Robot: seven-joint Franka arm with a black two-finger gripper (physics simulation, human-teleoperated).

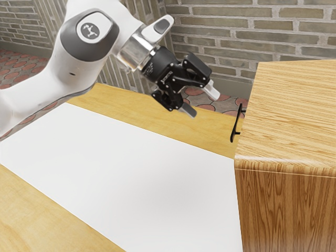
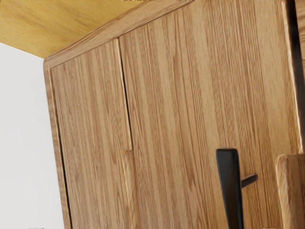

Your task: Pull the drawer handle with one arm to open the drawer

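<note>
Pincer (image 1: 201, 102): released, fingers spread w/ nothing btwn them; in the air over the counter (image 1: 131, 110), short of the handle & apart from it.
Step in hand: approach, judged. Handle not yet reached.
Doing it well: bring the pincer in level w/ the mid of the bar, one finger each side, closing across the bar, not along it. Wrist may need a turn for that. Go deep enough that the pads sit behind the bar, then clench & pull straight back, square to the front. An off-axis pull could bind the drawer or slip the grip.
Handle (image 1: 237, 123): thin black bar on the cabinet face turned toward the arm, at the exterior view's right. Long axis upright, a bit tilted in the exterior view. Stands off the front toward the arm.
Handle, wrist view (image 2: 228, 186): bar runs lengthwise down the wood, short stub joining it to the panel.
Drawer front (image 2: 190, 95): looks flush, so prob. closed; exact edges hard to tell.
Cabinet (image 1: 294, 131): wood-grain box on the counter.
</note>
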